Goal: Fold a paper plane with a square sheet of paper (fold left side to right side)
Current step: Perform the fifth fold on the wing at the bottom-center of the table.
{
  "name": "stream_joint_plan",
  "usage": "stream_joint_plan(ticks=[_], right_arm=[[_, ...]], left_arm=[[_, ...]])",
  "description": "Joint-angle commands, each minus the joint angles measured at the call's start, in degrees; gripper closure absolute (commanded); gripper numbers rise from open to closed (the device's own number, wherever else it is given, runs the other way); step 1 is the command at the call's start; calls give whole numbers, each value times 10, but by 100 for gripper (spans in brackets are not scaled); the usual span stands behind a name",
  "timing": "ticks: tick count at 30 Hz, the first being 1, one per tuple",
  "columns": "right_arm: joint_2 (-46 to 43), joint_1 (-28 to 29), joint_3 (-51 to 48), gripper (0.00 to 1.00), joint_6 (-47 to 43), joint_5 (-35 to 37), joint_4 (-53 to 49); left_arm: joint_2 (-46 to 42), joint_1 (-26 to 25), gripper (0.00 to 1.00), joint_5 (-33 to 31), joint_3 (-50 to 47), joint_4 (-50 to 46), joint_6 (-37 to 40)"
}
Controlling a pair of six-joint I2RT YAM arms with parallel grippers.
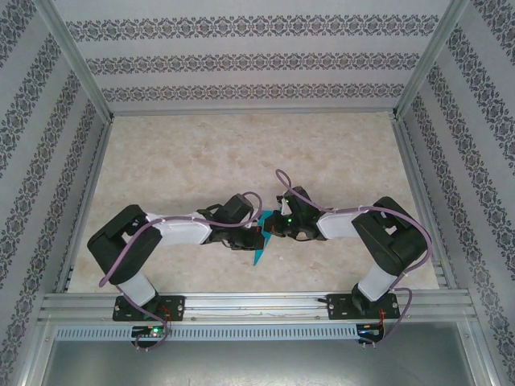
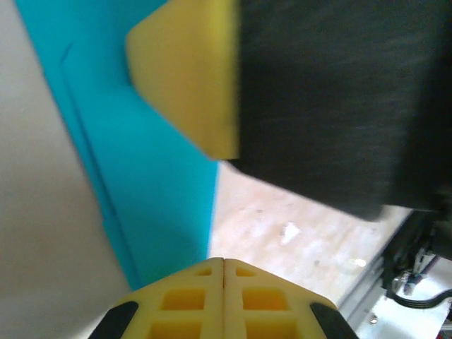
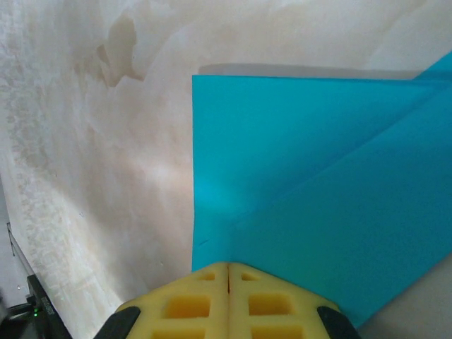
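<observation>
The paper plane lies on the bench just below the middle of the top view, squeezed between the 2 grippers, with its pointed tip aimed at the lower edge of the frame. It is thin, matte turquoise paper with sharp straight edges.

In the right wrist view the paper plane fills the right half. We see a square corner at the upper middle and 1 layer lapped over another along a diagonal crease. The right gripper sits at the paper's lower left corner. Its 2 yellow gridded fingers are pressed together with nothing visible between them.

In the left wrist view the paper runs as a slanted band from the upper left down to the left gripper, whose yellow fingers are likewise closed flush at the paper's lower end. A faint crease line follows the paper's left edge. A yellow finger of the right gripper, on a black body, rests over the paper at the top.

From above, the left gripper and right gripper almost meet tip to tip over the paper.

The bench is smooth, marbled beige stone-look. Patterned wallpaper walls enclose it, a ribbed metal rail crosses the bottom, and purple cables loop along the black and white arms.
</observation>
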Motion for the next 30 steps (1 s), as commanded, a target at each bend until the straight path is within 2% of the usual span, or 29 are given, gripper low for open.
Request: stream_joint_plan(ticks=[1, 9, 30], right_arm=[[29, 3, -23, 100, 5, 28, -45], [34, 5, -26, 100, -3, 34, -59], [46, 11, -20, 100, -15, 44, -80]], left_arm=[[-39, -5, 99, 15, 33, -58, 21], [-44, -8, 100, 82, 3, -8, -28], [32, -7, 100, 54, -10, -3, -8]])
